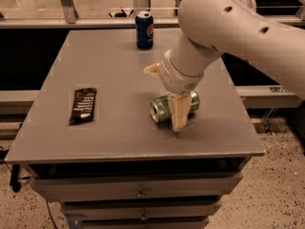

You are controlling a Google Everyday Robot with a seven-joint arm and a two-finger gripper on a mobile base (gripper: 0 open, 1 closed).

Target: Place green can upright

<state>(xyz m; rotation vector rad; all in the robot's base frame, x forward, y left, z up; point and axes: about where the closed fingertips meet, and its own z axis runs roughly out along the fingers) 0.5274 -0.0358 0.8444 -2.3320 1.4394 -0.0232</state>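
Glossy green can (162, 109) — under matt jaws, matt table (119, 132)

Fingers (178, 112) in front of green can (161, 109) hide its mid

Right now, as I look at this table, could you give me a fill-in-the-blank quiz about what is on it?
1. The green can lies on its ____ on the table.
2. The blue Pepsi can stands ____ near the table's far edge.
3. The robot's tool is down at the ____ can.
4. In the camera view, the dark snack bar lies to the ____ of the green can.

Missing words: side; upright; green; left.
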